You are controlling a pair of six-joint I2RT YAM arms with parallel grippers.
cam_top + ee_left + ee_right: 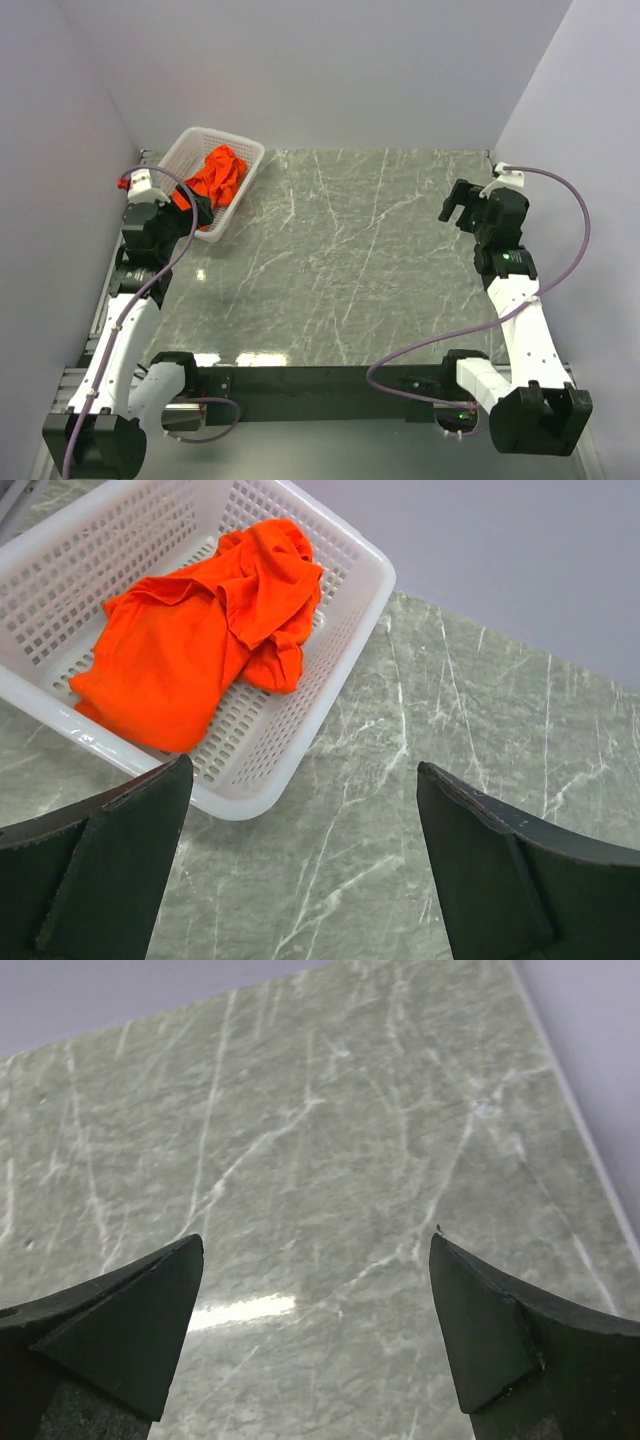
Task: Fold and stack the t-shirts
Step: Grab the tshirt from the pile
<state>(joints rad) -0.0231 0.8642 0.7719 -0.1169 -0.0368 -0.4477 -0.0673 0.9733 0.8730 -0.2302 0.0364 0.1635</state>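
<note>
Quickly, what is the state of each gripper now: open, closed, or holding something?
Left gripper: open, holding nothing; the orange t-shirt lies in the white basket.
Right gripper: open, holding nothing.

Obstacle: basket [372,585] walls ring the t-shirt [190,650]; my way in is from above. Free: bare table [380,260] right of basket. Limits: left wall [60,150], right wall [590,120], along the table's sides.

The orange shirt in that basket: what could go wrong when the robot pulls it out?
The shirt lies crumpled, so the open left gripper might pinch several layers and lift a tangle. Cloth could snag in the mesh basket and drag or tip it. The basket sits at the table's corner, so the walls there would stop it sliding off.
</note>
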